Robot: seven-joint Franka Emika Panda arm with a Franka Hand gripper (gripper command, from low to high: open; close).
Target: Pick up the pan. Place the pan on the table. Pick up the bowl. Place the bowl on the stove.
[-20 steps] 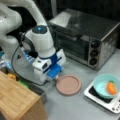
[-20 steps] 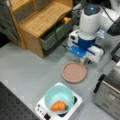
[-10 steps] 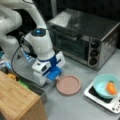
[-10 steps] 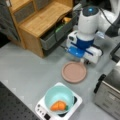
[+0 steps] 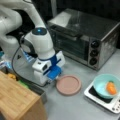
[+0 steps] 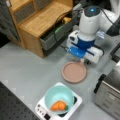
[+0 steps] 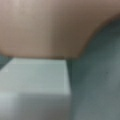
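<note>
One pan (image 5: 68, 85), one bowl (image 5: 105, 86), one stove (image 5: 110, 102)

The arm (image 5: 15, 22) is glossy white, built of thick rounded links. Its last joint housing (image 5: 40, 41) is a white dome with a dark cap on top, where a small blue light (image 6: 92, 10) glows. A black cable (image 5: 15, 62) loops down at the dome's 8 o'clock. Below sits the blocky white gripper (image 6: 82, 58) body, with bright blue parts on its lower face.
</note>
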